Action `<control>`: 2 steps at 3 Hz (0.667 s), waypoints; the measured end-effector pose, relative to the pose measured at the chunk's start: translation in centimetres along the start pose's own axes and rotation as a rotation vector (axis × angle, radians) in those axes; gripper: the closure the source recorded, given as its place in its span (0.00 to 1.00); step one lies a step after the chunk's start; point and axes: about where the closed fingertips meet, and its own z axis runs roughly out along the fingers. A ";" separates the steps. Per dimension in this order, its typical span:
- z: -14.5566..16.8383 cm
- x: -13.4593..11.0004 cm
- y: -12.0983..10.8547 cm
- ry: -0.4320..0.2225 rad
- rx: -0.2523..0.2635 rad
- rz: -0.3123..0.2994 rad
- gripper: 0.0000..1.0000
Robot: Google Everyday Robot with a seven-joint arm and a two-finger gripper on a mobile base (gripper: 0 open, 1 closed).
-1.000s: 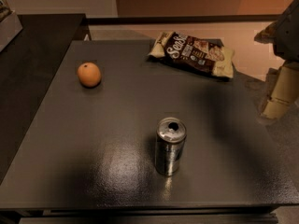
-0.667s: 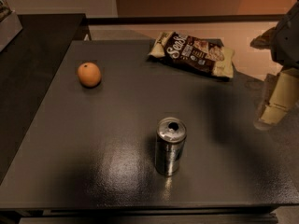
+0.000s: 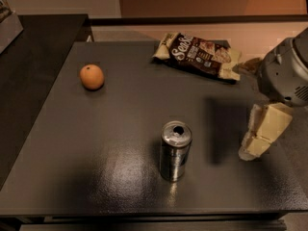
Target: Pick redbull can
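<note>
The redbull can (image 3: 175,150) is a slim silver can with dark markings and a pull-tab top. It stands upright near the front middle of the dark grey table (image 3: 120,129). My gripper (image 3: 251,149) hangs from the grey wrist (image 3: 285,71) at the right edge, tips pointing down and left. It is well above the table, to the right of the can, about a can's height away. It holds nothing that I can see.
A round orange fruit (image 3: 92,76) lies at the back left. A dark snack bag (image 3: 199,55) lies at the back, behind the gripper. A black counter (image 3: 33,47) adjoins the table on the left.
The gripper and wrist have come further into view from the right and moved left and down, closer to the can. The can, the orange and the bag have not moved.
</note>
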 end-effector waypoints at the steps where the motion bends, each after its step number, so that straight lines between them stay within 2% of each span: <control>1: 2.3 -1.9 2.2 -0.090 -0.048 -0.041 0.00; 2: 3.9 -3.4 4.2 -0.160 -0.101 -0.072 0.00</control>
